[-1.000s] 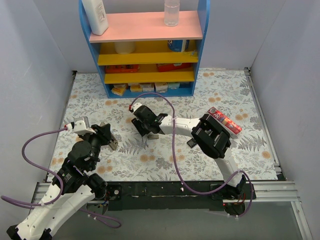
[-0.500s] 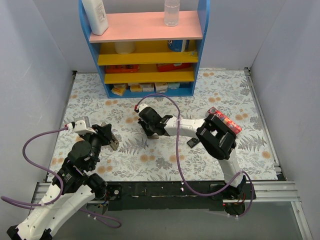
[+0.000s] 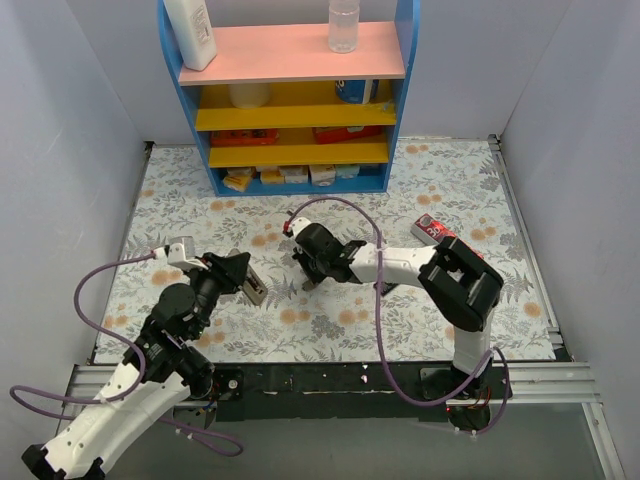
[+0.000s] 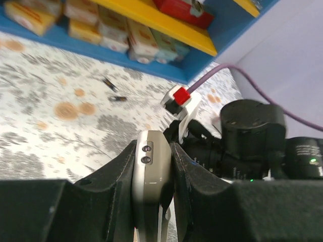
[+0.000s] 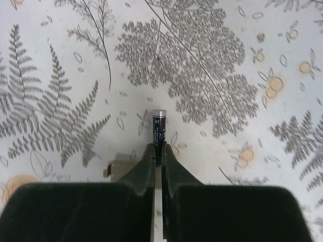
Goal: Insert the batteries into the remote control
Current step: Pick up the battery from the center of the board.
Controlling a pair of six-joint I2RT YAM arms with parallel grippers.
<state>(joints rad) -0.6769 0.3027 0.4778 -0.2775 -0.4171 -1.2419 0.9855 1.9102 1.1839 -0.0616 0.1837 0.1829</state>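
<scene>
My left gripper (image 3: 244,279) is shut on the remote control (image 4: 150,169), a grey-beige oblong held edge-up between the two black fingers, clear of the cloth. In the top view the remote control (image 3: 254,291) pokes out past the fingertips. My right gripper (image 5: 158,150) is shut on one of the batteries (image 5: 159,127), a dark cylinder with a metallic end that sticks out beyond the tips, low over the floral cloth. The right gripper (image 3: 306,272) sits a short way right of the left one. Two more batteries (image 4: 109,82) lie loose on the cloth near the shelf.
A small flat beige cover piece (image 5: 117,169) lies just left of my right fingers. The blue and yellow shelf (image 3: 290,100) stands at the back. A red and black object (image 3: 436,229) lies at the right, partly behind the right arm. White walls close both sides.
My right gripper has shut on the battery and shifted right. The left arm has swung right, toward the right gripper, with the remote control held in it.
</scene>
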